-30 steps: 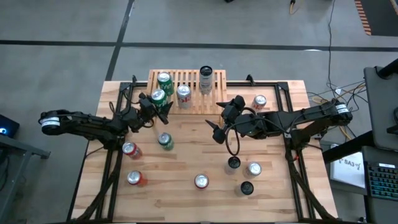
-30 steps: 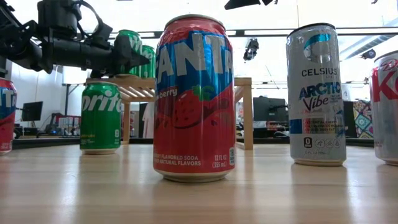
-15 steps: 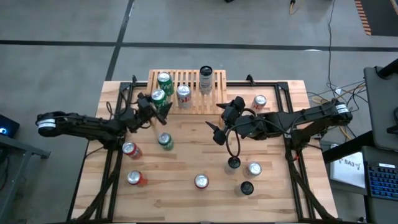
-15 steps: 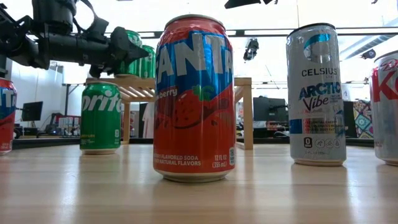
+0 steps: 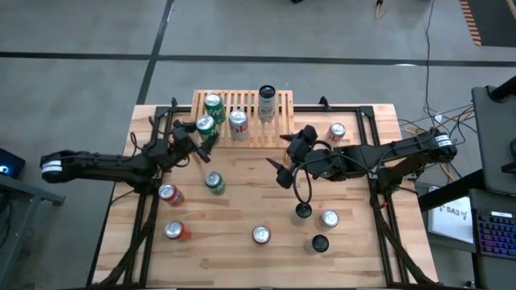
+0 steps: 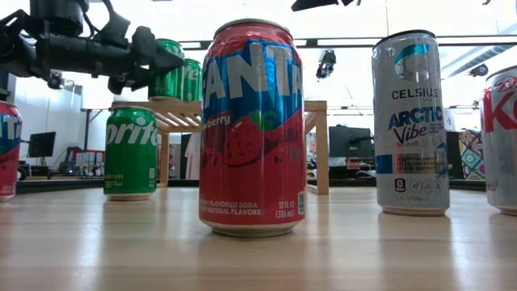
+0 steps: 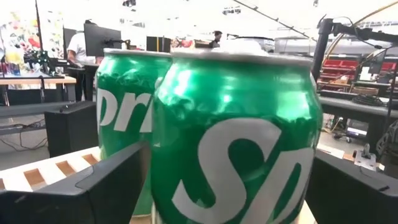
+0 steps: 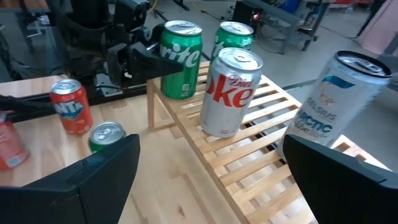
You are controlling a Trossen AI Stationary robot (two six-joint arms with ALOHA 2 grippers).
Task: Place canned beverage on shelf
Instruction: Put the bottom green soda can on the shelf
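A: Shelf [image 5: 250,121] first, what's on it?
B: Low light-wood slatted rack at the far edge of the table [image 5: 355,242]. Four cans upright on it: two green Sprite cans at its left end, one farther back [image 5: 213,103] and one at the front corner [image 5: 205,126], a silver Diet Coke [image 5: 239,121] next to them, and a tall silver Celsius can [image 5: 267,97] further right. The rest of the slats are bare.
A: Left pincer [image 5: 193,138]?
B: Open, jaws spread either side of the front-corner Sprite can, not clamped on it. In the left wrist view that can fills the picture between both dark fingers [image 7: 81,193], with the other Sprite can close behind it.
A: Can look ok?
B: Bright green, white lettering, silver lid, upright, resting on the slats.
A: Right pincer [image 5: 284,165]?
B: Open and holding nothing, over the table just in front of the shelf's right part.
A: Loose cans on the table?
B: Another Sprite [image 5: 214,183], two red cans on the left [image 5: 168,193] [image 5: 175,231], a red Fanta [image 5: 260,234] near the front, a silver one with red lettering [image 5: 336,131] at the far right, plus three more in front of the right arm. All upright.
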